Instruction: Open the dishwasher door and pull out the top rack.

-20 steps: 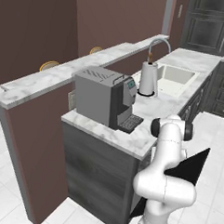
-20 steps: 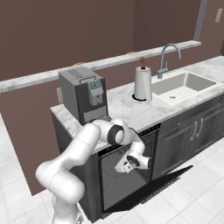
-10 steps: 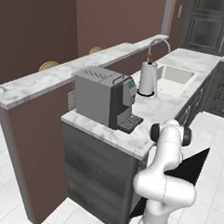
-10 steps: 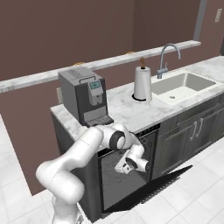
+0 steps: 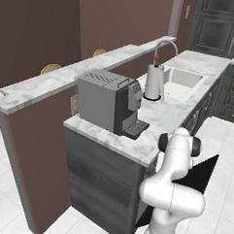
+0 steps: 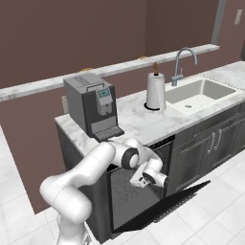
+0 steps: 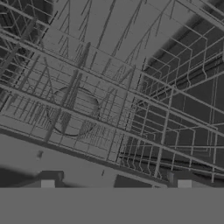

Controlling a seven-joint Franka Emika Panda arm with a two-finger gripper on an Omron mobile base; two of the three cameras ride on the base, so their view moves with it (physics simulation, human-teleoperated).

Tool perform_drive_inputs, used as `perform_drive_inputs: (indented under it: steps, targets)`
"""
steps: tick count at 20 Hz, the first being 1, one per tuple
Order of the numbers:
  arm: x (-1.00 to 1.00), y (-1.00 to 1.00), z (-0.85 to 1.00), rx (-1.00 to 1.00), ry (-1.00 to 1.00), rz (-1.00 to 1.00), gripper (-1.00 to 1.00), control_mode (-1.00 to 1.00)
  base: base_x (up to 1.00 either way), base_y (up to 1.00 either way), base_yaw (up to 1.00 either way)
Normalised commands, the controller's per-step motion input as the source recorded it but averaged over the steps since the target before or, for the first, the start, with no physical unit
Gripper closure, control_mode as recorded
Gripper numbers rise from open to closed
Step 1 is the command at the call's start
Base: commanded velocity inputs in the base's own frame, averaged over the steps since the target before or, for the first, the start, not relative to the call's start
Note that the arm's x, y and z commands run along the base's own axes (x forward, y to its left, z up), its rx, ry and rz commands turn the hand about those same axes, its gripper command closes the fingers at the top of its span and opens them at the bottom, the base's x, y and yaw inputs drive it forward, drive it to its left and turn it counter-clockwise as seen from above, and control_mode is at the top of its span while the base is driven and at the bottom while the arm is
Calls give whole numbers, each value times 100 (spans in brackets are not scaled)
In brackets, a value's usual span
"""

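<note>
The door (image 6: 165, 208) hangs down open at 5 o'clock in the right base view, so the way in is free. The gripper (image 6: 139, 180) sits high in the dark hole, facing the wire rack (image 7: 109, 87). Its tips stand apart with nothing between them, ready to grab the rack.

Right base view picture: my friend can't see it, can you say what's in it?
A white robot arm reaches its gripper into an open dishwasher, whose black dishwasher door hangs folded down toward the tiled floor. On the marble counter above stand a grey coffee machine and a paper towel roll, with a sink and tap at the right.
</note>
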Motion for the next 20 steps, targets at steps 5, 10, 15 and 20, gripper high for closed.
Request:
perform_drive_inputs:
  steps: [5,10,15,20]
  targets:
    - [-20,3,0,1,-9,0,-100,-100,0,0,0]
    - [6,49,-4,0,0,0,-100,-100,0,0,0]
    - [-6,22,17,0,-10,0,-100,-100,0,0,0]
    - [25,36,-24,-3,-3,0,-100,-100,0,0,0]
